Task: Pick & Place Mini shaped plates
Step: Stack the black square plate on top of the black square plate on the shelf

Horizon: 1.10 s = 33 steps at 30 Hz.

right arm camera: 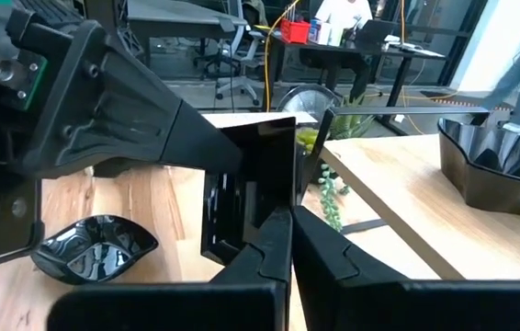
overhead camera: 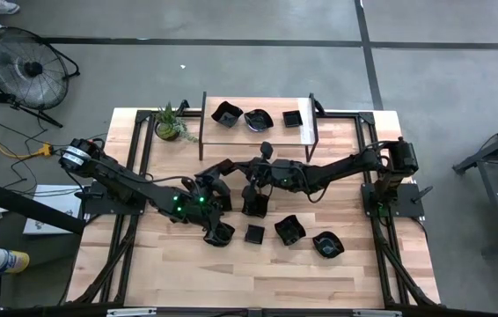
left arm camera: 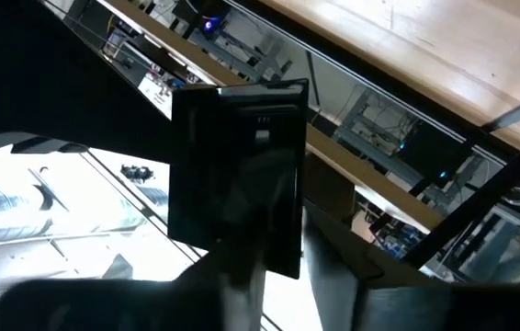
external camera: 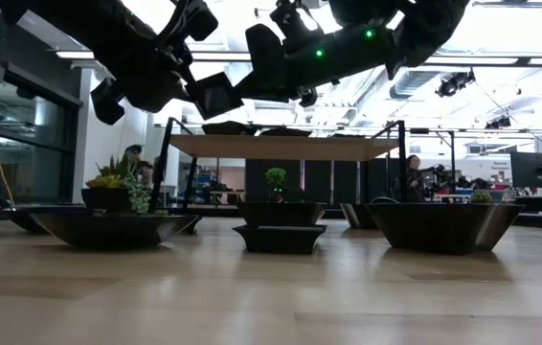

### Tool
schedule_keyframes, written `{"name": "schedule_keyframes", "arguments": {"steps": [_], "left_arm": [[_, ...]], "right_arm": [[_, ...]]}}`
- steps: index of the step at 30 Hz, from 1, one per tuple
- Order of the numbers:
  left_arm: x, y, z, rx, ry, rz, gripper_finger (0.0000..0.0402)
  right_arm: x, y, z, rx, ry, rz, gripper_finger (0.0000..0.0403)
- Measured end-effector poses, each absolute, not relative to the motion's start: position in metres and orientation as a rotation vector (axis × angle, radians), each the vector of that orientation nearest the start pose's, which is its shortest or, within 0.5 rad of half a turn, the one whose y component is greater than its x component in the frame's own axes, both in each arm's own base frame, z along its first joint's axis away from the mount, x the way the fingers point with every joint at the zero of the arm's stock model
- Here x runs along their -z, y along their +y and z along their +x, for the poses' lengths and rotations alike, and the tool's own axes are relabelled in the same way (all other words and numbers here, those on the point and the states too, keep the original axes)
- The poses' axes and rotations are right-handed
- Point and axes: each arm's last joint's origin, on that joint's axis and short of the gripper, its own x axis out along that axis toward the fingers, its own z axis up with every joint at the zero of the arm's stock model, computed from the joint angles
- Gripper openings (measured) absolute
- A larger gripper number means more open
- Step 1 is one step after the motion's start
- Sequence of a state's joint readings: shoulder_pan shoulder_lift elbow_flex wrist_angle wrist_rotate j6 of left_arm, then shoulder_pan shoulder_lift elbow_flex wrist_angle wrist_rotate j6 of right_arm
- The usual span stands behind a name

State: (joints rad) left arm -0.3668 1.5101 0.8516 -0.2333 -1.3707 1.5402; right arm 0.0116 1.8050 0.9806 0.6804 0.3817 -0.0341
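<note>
A small square black plate point(right arm camera: 255, 175) hangs on edge in the air over the table's middle, between my two grippers. My right gripper point(right arm camera: 289, 241) is shut on it, coming from the table's right point(overhead camera: 242, 170). My left gripper point(left arm camera: 288, 268) reaches in from the left point(overhead camera: 218, 180). Its fingers stand apart on either side of the plate's rim point(left arm camera: 278, 257), and light shows in the gap. Several more black plates rest on their bases below, among them a leaf-like one point(overhead camera: 218, 233) and a square one point(overhead camera: 254, 233). My right gripper pinches the square plate's rim point(right arm camera: 274, 207) between its two fingers, at the edge turned toward it. The fingers come nearly level from the table's right side. The plate stands upright on edge, lifted clear of the table.
A wooden shelf on a black frame point(overhead camera: 306, 132) at the table's far side holds three black plates point(overhead camera: 258, 119). A potted plant point(overhead camera: 172, 123) stands at the far left. More plates lie at the near right point(overhead camera: 326, 244) and under the right arm point(overhead camera: 253, 204).
</note>
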Motion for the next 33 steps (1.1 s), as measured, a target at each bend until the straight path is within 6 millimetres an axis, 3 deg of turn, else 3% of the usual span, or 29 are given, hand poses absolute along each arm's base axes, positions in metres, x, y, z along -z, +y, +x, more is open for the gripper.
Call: {"name": "schedule_keyframes", "arguments": {"steps": [5, 9, 14, 19, 25, 33], "left_arm": [[-0.209, -0.074, 0.271, -0.349, 1.357, 2.085, 0.0120], [-0.218, -0.071, 0.266, -0.492, 1.424, 2.087, 0.0143], [-0.241, -0.068, 0.250, -0.620, 1.293, 1.914, 0.0148], [-0.260, -0.062, 0.228, -0.682, 1.135, 1.707, 0.0149], [-0.266, -0.052, 0.201, -0.588, 1.012, 1.439, 0.0149], [-0.254, -0.044, 0.174, -0.625, 1.024, 1.287, 0.0149]], "right_arm": [[-0.207, -0.007, 0.385, 0.400, 0.150, -0.056, 0.0001], [-0.206, -0.011, 0.384, 0.434, 0.165, -0.038, 0.0000], [-0.219, -0.025, 0.374, 0.482, 0.206, 0.000, 0.0000], [-0.250, -0.045, 0.351, 0.545, 0.219, 0.047, 0.0000], [-0.288, -0.070, 0.315, 0.655, 0.199, 0.092, 0.0000], [-0.303, -0.097, 0.281, 0.782, 0.225, 0.222, 0.0000]]}}
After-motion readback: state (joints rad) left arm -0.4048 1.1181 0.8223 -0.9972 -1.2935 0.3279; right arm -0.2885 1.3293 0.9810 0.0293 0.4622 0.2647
